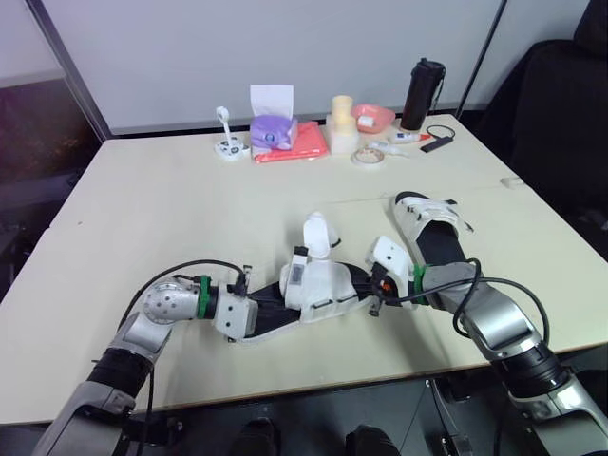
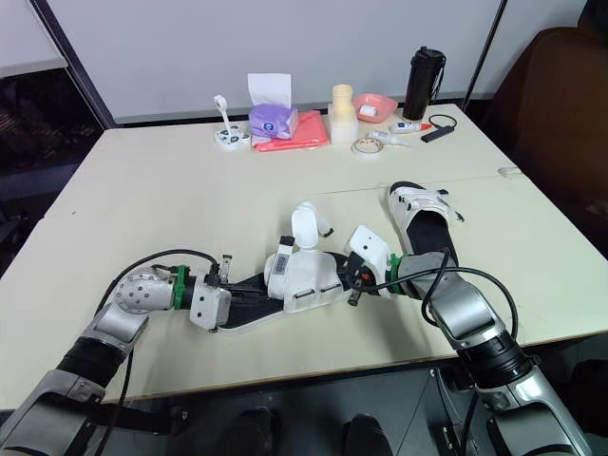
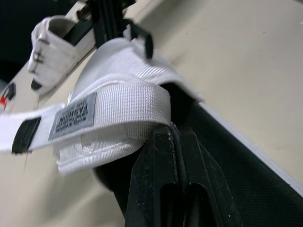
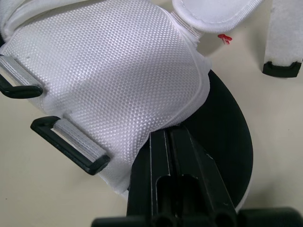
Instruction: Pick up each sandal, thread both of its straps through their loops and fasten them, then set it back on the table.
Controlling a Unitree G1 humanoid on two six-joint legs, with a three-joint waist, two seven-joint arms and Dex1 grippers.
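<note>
The right gripper clamps the sandal's seemingly stiff sole at 3 o'clock; the straps look floppy.

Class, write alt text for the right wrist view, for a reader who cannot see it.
The right gripper, jaws shut, grips a sandal where its white mesh upper meets the black sole. Two empty black loops stick out from the upper, and a black-tipped white strap is unfastened.
</note>
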